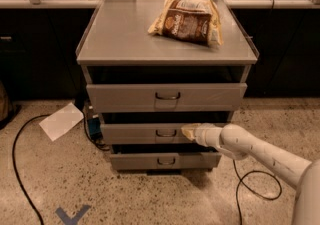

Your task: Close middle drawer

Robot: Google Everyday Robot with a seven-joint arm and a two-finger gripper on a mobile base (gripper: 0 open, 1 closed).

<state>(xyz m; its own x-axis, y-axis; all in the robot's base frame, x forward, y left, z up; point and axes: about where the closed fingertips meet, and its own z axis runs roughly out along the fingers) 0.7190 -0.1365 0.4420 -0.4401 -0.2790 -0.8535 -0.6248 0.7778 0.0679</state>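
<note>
The grey cabinet (165, 44) has three drawers. The middle drawer (145, 133) is a low grey front with a small dark wire handle (165, 133). It stands out a little under the taller top drawer (165, 97). My gripper (189, 132) is at the end of the white arm (250, 149) that comes in from the right. Its tip rests against the middle drawer's front, just right of the handle. It holds nothing.
A brown snack bag (187, 20) lies on the cabinet top. The bottom drawer (165, 161) sits below. A white paper (61, 121) and a blue box (93, 126) lie on the floor to the left. Black cables (20, 169) run on both sides.
</note>
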